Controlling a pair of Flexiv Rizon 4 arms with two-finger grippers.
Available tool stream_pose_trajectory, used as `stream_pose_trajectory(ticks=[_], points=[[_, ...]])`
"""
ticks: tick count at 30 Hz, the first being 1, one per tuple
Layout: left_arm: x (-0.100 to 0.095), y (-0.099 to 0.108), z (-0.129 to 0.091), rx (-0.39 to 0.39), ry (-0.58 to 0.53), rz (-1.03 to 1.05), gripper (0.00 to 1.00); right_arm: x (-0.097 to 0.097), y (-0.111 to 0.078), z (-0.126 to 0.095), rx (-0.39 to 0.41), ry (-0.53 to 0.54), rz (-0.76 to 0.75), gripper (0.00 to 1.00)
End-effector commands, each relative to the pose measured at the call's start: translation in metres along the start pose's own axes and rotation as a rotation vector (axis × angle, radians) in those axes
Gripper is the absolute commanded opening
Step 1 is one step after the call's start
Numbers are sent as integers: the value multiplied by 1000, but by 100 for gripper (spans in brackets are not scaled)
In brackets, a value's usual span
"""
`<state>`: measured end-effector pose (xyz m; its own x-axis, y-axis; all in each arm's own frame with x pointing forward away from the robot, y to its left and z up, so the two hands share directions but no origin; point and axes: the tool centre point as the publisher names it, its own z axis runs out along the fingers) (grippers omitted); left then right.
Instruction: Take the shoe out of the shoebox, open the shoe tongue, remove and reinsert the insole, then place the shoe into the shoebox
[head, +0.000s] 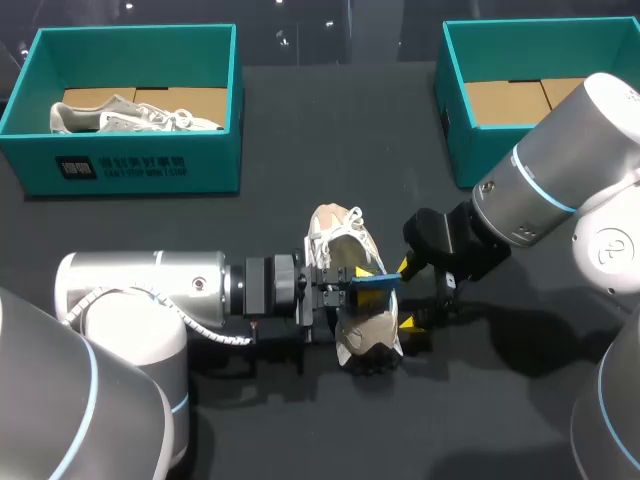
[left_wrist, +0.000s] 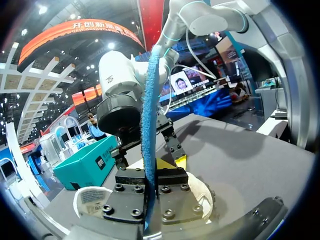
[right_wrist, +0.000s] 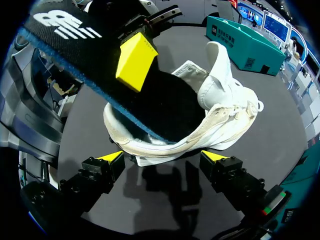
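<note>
Risks:
- The left tool (head: 355, 285) is clamped on the insole (left_wrist: 150, 110) by its two faces. A push against the shoe's collar could buckle the insole or twist it out of the grip (judgement).
- The right tool (right_wrist: 164, 159) stands wide, both yellow tips to the right of the shoe (right_wrist: 225, 110) and not touching it, as far as I can see. The shoe is therefore unbraced and may slide or tip under an insertion push.
- The two tools are close together over the shoe, so contact between them is possible.

Appearance:
- The shoe is a white and beige sneaker with its mouth gaping and an upright white flap, probably the tongue.
- It lies mid-bench (head: 300, 130), toward the near edge.
- The insole is dark on top and blue along its edge, and it is held partly over the shoe's mouth.
- An empty teal shoebox (head: 455, 120) sits at the far right corner, well apart from the shoe.
</note>
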<state>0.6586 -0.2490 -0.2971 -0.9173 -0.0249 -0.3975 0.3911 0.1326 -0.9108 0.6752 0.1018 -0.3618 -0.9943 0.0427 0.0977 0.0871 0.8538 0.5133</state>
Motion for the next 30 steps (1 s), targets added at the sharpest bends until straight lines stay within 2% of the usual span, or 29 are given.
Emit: stream_pose_trajectory(ticks=[1,13,21,25,27,30], points=[[0,11,8,-11,-6,14,0,1,0,1,2,-2,0,100],[-11,42,14,-99,-36,68,0,1,0,1,2,-2,0,100],[-15,47,7,-130,-53,71,0,1,0,1,2,-2,0,100],[-12,35,0,-106,-36,11,34,1,0,1,2,-2,0,100],[-9,27,-2,-106,-33,8,39,1,0,1,2,-2,0,100],[-5,17,-4,-107,-32,13,35,1,0,1,2,-2,0,100]])
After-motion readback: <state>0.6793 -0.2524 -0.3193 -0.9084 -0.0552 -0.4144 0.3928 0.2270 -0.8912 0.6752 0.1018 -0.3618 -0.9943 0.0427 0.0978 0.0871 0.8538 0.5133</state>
